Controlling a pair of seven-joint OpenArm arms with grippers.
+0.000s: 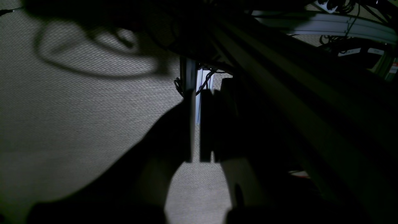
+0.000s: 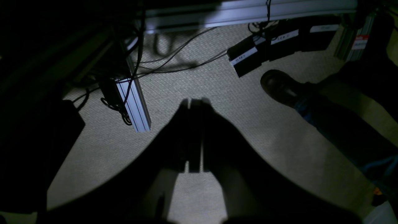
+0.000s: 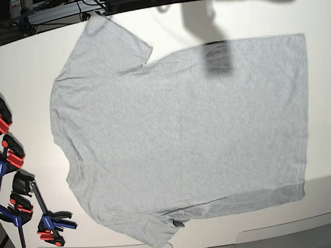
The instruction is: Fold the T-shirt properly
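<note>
The light grey T-shirt [image 3: 184, 134] lies spread flat on the white table [image 3: 18, 74], plain side up. Its neck points left, its sleeves point to the top and bottom of the base view, and its hem is at the right. No gripper shows in the base view. In the left wrist view my left gripper [image 1: 197, 93] is a dark shape hanging over the carpet floor beside the table frame, its jaws together with only a thin slit between them, holding nothing. In the right wrist view my right gripper [image 2: 195, 101] also hangs over the floor, jaws together and empty. The shirt is out of both wrist views.
Several red, blue and black clamps [image 3: 9, 158] lie along the table's left edge. Below the table are an aluminium frame leg [image 2: 135, 102], cables, black labelled boxes [image 2: 245, 59] and a person's dark shoe [image 2: 279, 87]. A dark shadow [image 3: 217, 53] falls on the shirt's top edge.
</note>
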